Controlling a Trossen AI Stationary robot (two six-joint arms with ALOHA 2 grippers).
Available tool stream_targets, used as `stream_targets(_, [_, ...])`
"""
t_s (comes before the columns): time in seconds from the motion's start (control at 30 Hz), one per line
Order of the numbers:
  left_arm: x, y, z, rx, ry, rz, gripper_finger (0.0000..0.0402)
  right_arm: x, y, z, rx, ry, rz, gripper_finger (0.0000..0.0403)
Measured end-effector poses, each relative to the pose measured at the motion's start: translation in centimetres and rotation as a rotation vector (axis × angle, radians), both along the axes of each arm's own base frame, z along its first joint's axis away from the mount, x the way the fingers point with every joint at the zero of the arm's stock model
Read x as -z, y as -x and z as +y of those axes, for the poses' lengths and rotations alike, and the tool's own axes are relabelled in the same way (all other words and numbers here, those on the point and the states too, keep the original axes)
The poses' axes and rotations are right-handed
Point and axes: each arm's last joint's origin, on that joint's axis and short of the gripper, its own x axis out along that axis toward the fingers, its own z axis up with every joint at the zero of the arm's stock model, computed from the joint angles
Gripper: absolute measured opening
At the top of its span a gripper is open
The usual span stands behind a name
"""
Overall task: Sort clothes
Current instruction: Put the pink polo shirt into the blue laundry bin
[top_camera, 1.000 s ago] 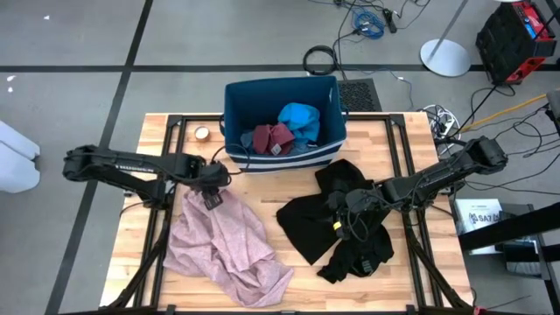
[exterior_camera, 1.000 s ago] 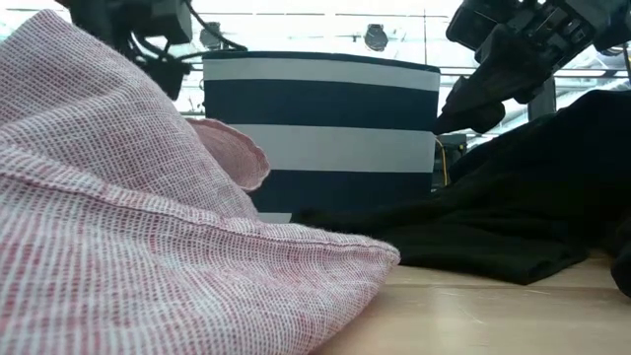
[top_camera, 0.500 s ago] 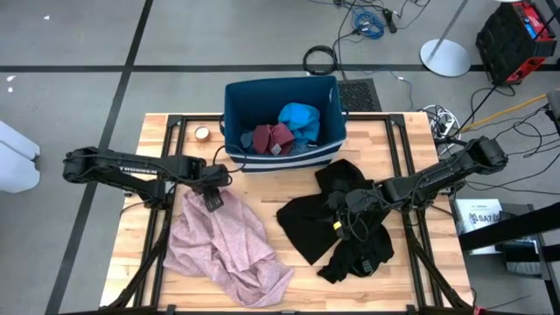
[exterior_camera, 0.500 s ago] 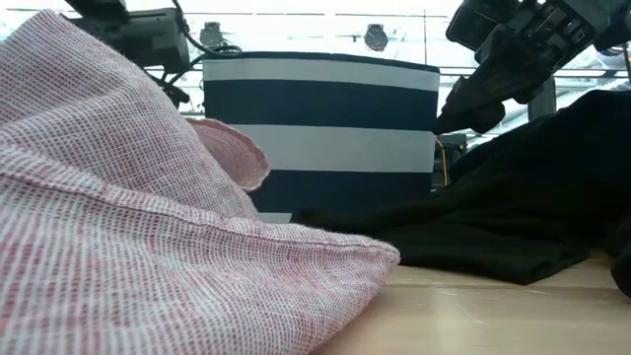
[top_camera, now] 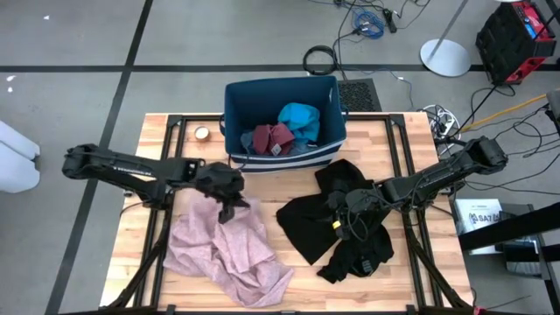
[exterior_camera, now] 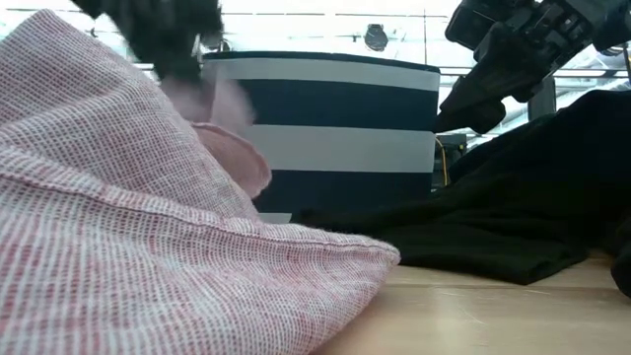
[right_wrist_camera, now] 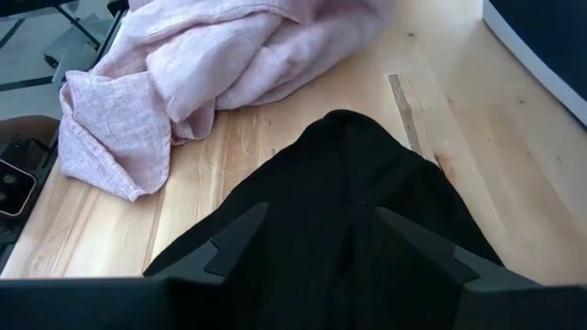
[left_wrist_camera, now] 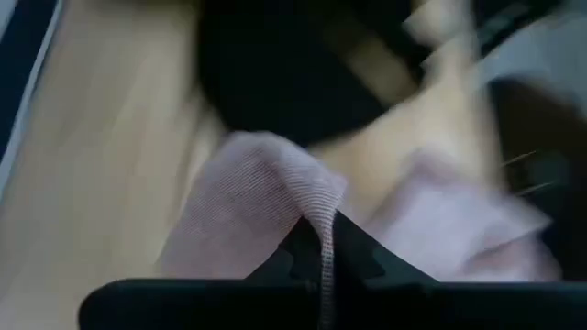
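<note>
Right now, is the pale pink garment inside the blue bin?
No, the pale pink garment lies on the table, in front of the blue bin.

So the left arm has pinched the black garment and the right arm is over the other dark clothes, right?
Not quite. The left gripper is pinching the pale pink garment, as the left wrist view shows, with pink cloth between its fingers. The right gripper is indeed over the black clothes.
</note>
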Motion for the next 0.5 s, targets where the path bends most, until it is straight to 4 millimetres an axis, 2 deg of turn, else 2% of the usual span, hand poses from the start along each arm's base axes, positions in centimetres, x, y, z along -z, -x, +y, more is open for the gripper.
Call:
stream_targets(0.13, [-5.0,-1.0,-1.5,0.1,-0.017,-0.302,0.0003,-0.1,0.0,0.0,-0.003,-0.012,-0.005,0.0178])
stream_targets(0.3, [-11.3,-1.0,-3.2,0.191,-0.056,-0.619,0.0002,-0.4,-0.2,0.3,-0.05,-0.048,-0.039,0.0178])
stream_targets(0.4, [-14.0,-0.6,-3.7,0.205,-0.102,-0.723,0.0001,-0.8,-0.4,0.5,-0.075,-0.069,-0.089,0.0178])
stream_targets(0.5, [-15.8,-0.2,-3.9,0.18,-0.139,-0.783,0.0001,-0.9,-0.8,0.9,-0.094,-0.059,-0.129,0.0178])
